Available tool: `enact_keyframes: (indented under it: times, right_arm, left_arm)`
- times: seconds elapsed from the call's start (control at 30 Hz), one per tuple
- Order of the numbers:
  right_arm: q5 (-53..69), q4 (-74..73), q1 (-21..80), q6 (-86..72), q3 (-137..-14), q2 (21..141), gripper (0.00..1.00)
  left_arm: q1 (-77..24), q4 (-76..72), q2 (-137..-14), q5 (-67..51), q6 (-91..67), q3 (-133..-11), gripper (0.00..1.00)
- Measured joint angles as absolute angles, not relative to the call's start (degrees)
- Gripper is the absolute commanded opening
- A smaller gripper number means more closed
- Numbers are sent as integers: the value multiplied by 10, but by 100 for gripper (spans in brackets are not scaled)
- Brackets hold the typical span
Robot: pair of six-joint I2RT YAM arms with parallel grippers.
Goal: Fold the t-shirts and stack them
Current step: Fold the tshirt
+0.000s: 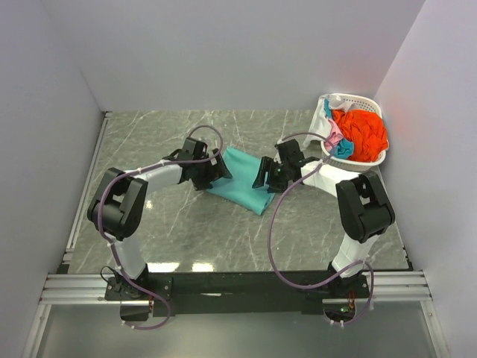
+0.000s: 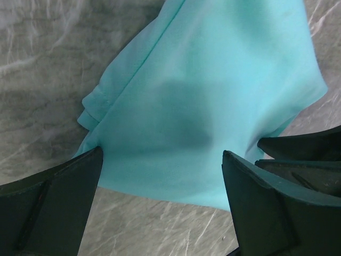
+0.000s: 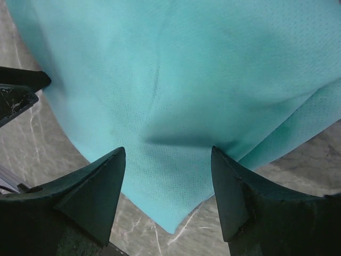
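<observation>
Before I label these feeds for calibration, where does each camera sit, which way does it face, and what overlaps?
Top external: above and behind the bases, looking down the table at the teal t-shirt and basket; both arms, left gripper and right gripper show.
Left wrist: on the left wrist, looking down between its open fingers at the teal t-shirt.
Right wrist: on the right wrist, its open fingers framing the same t-shirt.
Shared: all three see the teal t-shirt.

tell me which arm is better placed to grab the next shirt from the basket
Right, likely: the right gripper is open and nearer the basket; the left gripper sits beyond the teal shirt, farther off.
</observation>
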State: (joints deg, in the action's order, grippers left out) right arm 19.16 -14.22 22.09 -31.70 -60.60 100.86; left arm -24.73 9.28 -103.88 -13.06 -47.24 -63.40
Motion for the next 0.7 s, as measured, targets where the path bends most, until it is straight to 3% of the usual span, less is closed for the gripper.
enact_keyframes:
  times: [0.4,0.7]
  right_arm:
    - [168,-156,220,-307,-602,1003,73]
    - [149,-192,220,-284,-590,860,76]
  left_arm:
    - [-254,102,-1016,-131,-468,-614,99]
    - [-268,138,-885,-83,-427,-599,99]
